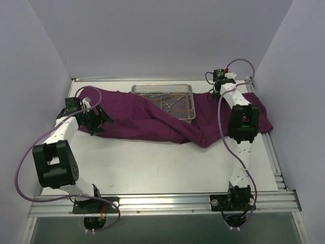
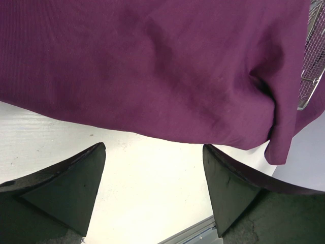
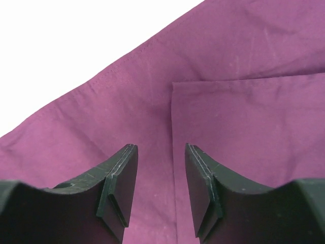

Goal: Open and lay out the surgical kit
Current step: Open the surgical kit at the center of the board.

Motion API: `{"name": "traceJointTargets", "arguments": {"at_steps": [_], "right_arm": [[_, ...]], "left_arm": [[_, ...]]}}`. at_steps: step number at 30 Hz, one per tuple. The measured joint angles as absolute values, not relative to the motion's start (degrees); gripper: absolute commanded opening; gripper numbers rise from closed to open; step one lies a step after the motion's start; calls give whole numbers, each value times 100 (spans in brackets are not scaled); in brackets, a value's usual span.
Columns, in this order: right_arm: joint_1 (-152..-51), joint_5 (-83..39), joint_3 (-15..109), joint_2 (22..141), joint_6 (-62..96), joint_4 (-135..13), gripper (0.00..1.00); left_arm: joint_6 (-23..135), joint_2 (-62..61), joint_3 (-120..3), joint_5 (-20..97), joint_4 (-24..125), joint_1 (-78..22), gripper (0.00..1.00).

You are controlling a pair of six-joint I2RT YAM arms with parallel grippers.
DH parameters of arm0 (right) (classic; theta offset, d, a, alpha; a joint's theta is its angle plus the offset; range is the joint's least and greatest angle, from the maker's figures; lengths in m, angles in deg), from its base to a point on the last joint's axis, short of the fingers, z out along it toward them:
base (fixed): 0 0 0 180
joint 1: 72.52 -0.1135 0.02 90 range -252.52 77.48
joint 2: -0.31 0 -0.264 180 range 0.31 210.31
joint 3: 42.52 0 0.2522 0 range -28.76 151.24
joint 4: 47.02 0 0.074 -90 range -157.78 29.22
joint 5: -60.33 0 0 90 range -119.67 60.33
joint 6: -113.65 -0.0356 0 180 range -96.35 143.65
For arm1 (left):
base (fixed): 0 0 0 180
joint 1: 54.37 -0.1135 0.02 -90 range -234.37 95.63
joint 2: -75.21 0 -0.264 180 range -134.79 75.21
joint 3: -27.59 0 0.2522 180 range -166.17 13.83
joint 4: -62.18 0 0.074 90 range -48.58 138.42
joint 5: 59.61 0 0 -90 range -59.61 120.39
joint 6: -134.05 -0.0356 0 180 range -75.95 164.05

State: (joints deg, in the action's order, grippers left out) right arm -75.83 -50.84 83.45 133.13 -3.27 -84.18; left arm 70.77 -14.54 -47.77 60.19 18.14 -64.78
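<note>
The deep-purple cloth wrap (image 1: 132, 118) lies opened out across the back of the table, rumpled. The silver wire-mesh tray (image 1: 163, 90) stands on it at the back centre, with several steel ring-handled instruments (image 1: 167, 99) lying inside. A fold of cloth laps over the tray's front left corner. My left gripper (image 1: 98, 121) is open and empty at the cloth's left front edge; in the left wrist view it (image 2: 152, 152) is over bare table just short of the cloth (image 2: 152, 66). My right gripper (image 1: 213, 95) is open and empty, low over the cloth (image 3: 228, 76) right of the tray, above a folded edge (image 3: 172, 117).
White walls close in the table on the left, back and right. A metal rail (image 1: 162, 203) runs along the near edge by the arm bases. A corner of the tray (image 2: 315, 56) shows at the right of the left wrist view. White tabletop (image 1: 152, 168) lies in front of the cloth.
</note>
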Motion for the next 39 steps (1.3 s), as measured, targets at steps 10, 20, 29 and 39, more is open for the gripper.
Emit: {"name": "traceJointTargets", "arguments": {"at_steps": [10,20,29,39], "right_arm": [[-7362,-5056,8561,13750,-302,-8283,42],[-7240,-4966,8806,14023,-281,-8211,43],[-7207,-4931,8882,14069,-335,-8230,27],[-7104,-4938,8825,14056,-436,-8217,17]], "left_arm": [[7067,-1806,-4871,6063,1742,-6480,86],[7067,-1977,-5061,6087,1735,-6480,86],[7064,-2038,-5077,6108,1731,-6491,86],[7064,-2066,-5120,6170,1726,-6502,86]]}}
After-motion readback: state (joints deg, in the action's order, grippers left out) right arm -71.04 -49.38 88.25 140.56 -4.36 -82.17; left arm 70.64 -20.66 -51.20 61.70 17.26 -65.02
